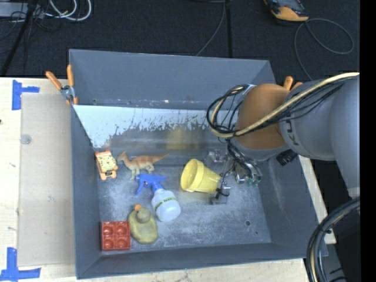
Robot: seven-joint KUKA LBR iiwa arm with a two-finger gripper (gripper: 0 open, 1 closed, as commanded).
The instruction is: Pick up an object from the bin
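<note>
My gripper (222,191) is down in the bin, right of the frame's centre and hard against the right end of a yellow cup (198,177) lying on its side. I cannot tell how far it is open or whether it has hold of anything. To do this well, I judge I should settle squarely over that end of the cup and grip across its wall, not nudge it, since a cup on its side will likely roll left toward the blue spray bottle (158,195). I would then lift straight up, clear of the bin (276,216) wall.
</note>
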